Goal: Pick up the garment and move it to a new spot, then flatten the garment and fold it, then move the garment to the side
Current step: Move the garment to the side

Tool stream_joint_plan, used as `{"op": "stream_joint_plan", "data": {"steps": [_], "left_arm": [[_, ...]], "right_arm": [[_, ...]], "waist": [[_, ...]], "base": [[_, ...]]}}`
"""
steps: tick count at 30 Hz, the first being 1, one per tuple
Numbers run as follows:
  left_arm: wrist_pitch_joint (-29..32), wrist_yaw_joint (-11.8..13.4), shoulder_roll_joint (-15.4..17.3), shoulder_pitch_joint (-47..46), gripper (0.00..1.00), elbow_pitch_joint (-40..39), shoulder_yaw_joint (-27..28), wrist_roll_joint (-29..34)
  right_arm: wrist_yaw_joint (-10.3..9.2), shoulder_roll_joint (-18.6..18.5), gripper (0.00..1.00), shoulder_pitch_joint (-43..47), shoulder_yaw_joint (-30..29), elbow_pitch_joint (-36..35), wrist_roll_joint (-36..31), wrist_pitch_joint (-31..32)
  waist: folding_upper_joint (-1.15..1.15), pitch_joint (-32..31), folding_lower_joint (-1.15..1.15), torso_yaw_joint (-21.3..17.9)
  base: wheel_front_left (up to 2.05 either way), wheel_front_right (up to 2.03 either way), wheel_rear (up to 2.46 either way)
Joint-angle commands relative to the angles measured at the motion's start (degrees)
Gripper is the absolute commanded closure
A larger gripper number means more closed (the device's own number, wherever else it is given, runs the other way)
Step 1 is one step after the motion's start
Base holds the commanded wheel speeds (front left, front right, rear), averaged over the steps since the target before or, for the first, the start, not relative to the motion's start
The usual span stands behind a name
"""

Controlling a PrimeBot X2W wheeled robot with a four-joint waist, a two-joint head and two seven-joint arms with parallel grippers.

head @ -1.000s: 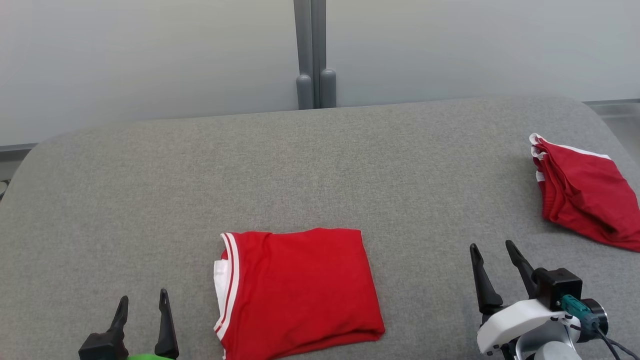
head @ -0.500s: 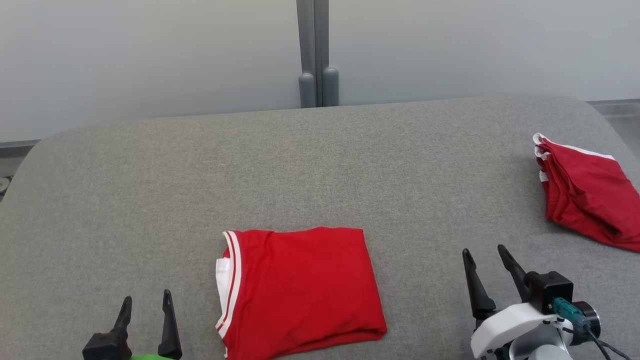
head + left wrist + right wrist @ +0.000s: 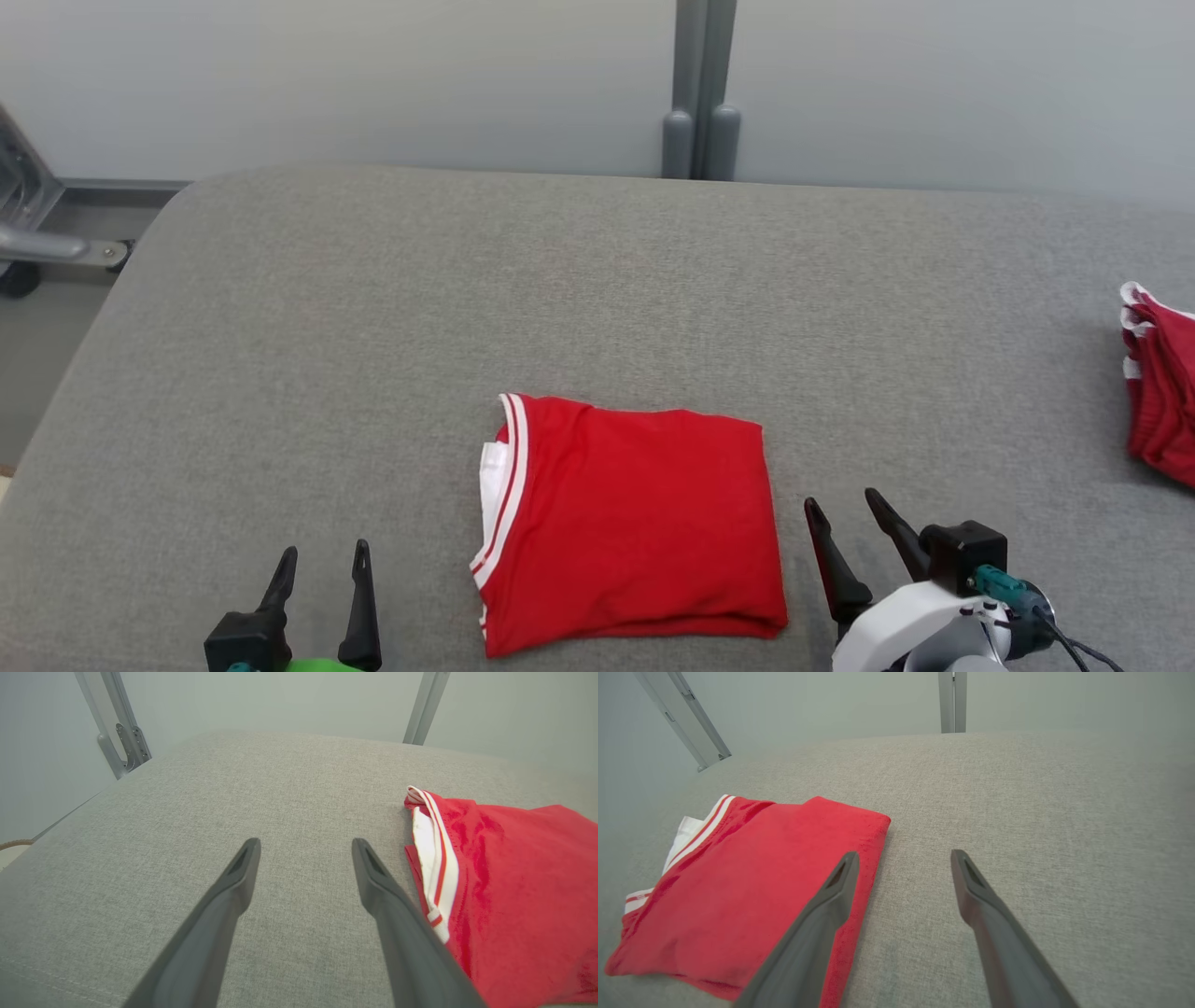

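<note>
Claw status: L claw + R claw released, empty. Risk: one-sided grab of shirt, btm ctr, likely undoes fold.

Grey cloth tabletop, twin grey posts behind

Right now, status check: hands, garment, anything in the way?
Both open, empty: left hand, right hand. Between them, folded red garment flat on grey surface. Far right, second red garment, apart from it.

Bright even light, soft faint shadows, wrist views wide-angle warped.
</note>
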Motion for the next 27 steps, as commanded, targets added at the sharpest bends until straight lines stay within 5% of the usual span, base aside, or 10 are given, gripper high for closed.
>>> {"op": "stream_joint_plan", "data": {"steps": [1, 15, 17, 27], "left_arm": [[0.03, -0.09, 0.28, -0.49, 0.00, -0.03, 0.06, 0.79], [0.03, -0.06, 0.24, -2.50, 0.00, -0.40, -0.61, -0.33], [0.03, 0.13, 0.26, -2.41, 0.00, -0.61, -0.52, -0.46], [0.03, -0.65, 0.24, -2.31, 0.00, -1.78, -0.52, 0.01]], "right_arm": [[-0.06, -0.15, 0.00, -1.52, 0.53, 0.89, 1.55, -0.13], [-0.06, -0.15, 0.00, -7.85, 2.40, 18.54, 8.69, 0.18], [-0.03, 0.08, 0.96, -8.42, 3.91, 19.90, 10.03, 0.39], [-0.10, -0.40, 1.00, -8.80, -2.96, 13.62, 6.48, -0.08]], "waist": [[0.00, 2.87, 0.00, 5.21], [0.00, 6.65, 0.00, 13.21], [0.00, 6.62, 0.00, 13.31], [0.00, 4.61, 0.00, 3.03]], "base": [[0.00, 0.00, 0.00], [0.00, 0.00, 0.00], [0.00, 0.00, 0.00], [0.00, 0.00, 0.00]]}}
